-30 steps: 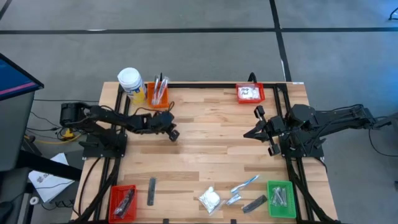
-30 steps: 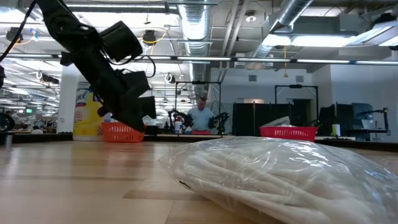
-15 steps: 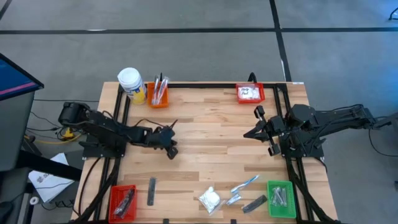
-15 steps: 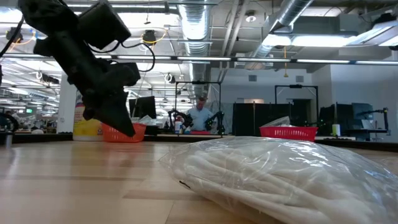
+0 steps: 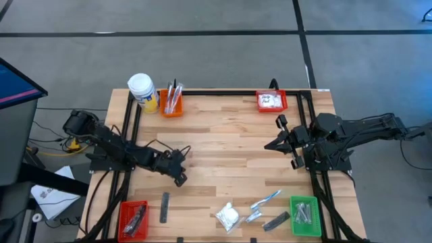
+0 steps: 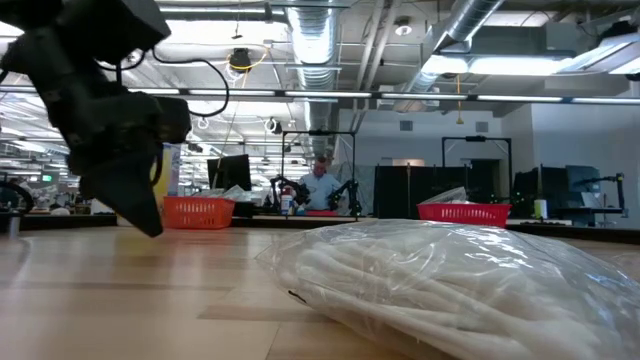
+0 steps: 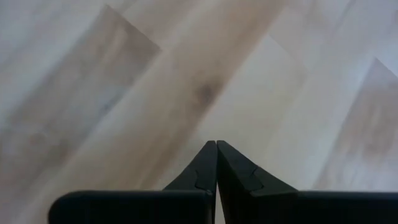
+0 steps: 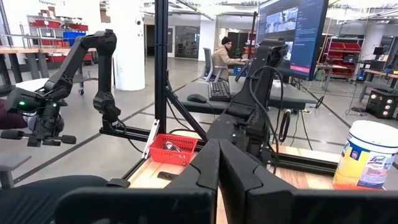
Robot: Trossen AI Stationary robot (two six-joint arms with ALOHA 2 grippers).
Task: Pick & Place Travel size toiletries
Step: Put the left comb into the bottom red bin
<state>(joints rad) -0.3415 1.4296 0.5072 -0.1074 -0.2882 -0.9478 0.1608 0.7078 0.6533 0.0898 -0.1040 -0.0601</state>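
Hovering low over bare wood on the left half of the table (image 5: 223, 155), the left gripper (image 5: 179, 179) is seen with fingers (image 7: 205, 169) pressed fully together and nothing held between them. It is placed just above the dark grey bar (image 5: 164, 206), apart from it. In the low view the same gripper (image 6: 148, 222) hangs tip-down close to the board. The right gripper (image 5: 270, 145) is parked at the right side of the table, its fingers (image 8: 208, 165) likewise closed on nothing.

Toiletries are left loose along the near edge: a white puffy packet (image 5: 227, 217), a toothbrush (image 5: 266, 199) beside it, a small silvery sachet (image 5: 252, 217) just below the toothbrush, and a second dark bar (image 5: 275, 221) next to the green bin (image 5: 305, 216). The puffy packet (image 6: 450, 285) fills the foreground in the low view.

Some items are already binned: dark ones in the red bin (image 5: 133, 219) at the near left corner, toothbrushes upright in the orange bin (image 5: 171, 104), white packets in the far red bin (image 5: 271, 101), silvery pieces in the green bin. A white-capped yellow jar (image 5: 142, 90) is stood just beside the orange bin. A seated person (image 8: 224, 57) is visible in the room beyond.
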